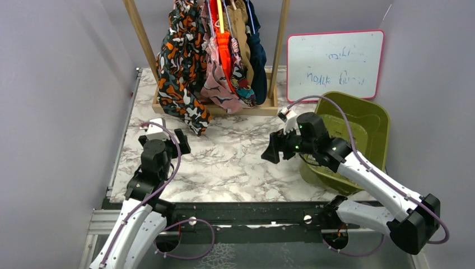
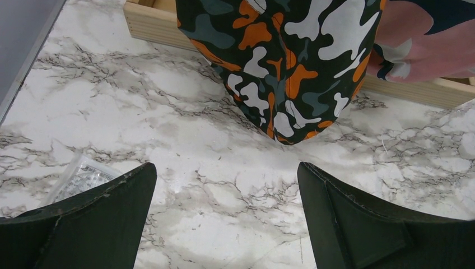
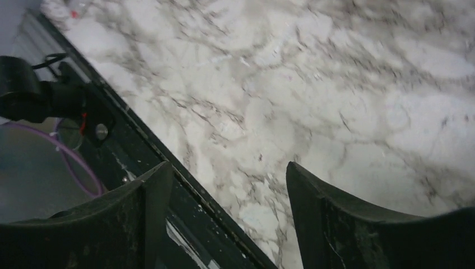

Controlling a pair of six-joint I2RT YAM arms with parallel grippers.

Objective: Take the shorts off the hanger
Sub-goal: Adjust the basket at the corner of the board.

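Grey walls close in a marble bench (image 1: 224,162), and at the middle of its far edge you have a wooden rack (image 1: 278,50) with the shorts (image 1: 185,73) hanging from it in a tight row. The black-orange-white blotch pair (image 2: 285,67) is at the left end and hangs lowest, its hem draping past the rack's base onto the bench. Pink print, bright orange, multicolour, tan and navy follow to the right. A green bin (image 1: 381,120) sits against the right edge, with a whiteboard (image 1: 335,64) propped behind it at the far right corner. Your left hand (image 2: 225,168) is well above the left side of the bench, released, its fingers spread wide with only marble between them, aimed at the blotch pair's hem just ahead. Your right hand (image 3: 228,168) is over the right side next to the bin, also released and holding nothing, and its camera looks back at the near edge rather than at the rack. A small clear packet (image 2: 84,176) lies on the bench by the left finger. You appear to be at the approach, with no pair off the rack yet. Next, you would likely keep the left hand where it is while the right hand shifts the green bin to the right. Pulling on the hem alone may drag the whole hanger, so expect to need the right hand at the rack.
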